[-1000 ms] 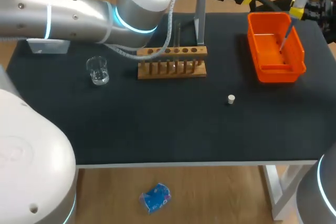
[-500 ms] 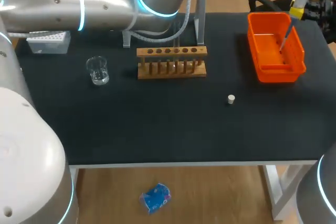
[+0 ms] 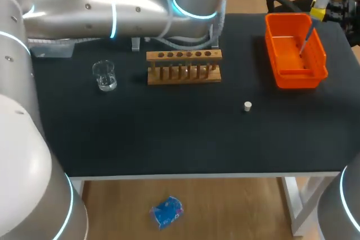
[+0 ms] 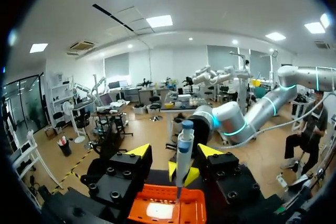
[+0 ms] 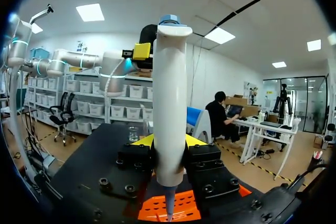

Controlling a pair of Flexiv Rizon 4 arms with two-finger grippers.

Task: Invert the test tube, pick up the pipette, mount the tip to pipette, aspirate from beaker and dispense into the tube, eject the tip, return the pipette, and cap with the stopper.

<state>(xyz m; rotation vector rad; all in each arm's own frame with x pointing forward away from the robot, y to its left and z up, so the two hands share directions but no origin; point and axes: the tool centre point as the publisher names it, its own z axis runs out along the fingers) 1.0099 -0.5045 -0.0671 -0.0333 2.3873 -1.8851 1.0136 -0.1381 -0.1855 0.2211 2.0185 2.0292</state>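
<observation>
1. My right tool [image 5: 168, 141] holds the pipette [image 5: 169, 87] upright, with its tip [image 5: 169, 195] hanging over the bin [image 3: 296, 76] beneath. I judge this is so an ejected tip would drop in.
2. That tool is clamped on the pipette's barrel from both sides.
3. My left tool [image 4: 174, 153] is closing, about half open and empty, facing the pipette ahead of it without touching it.
4. The stopper [image 3: 247, 105] lies on the counter [image 3: 169, 133], well away from both tools and not yet used.

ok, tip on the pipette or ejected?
On: a thin tip sticks out under the pipette in the right gripper, above the bin.
</observation>
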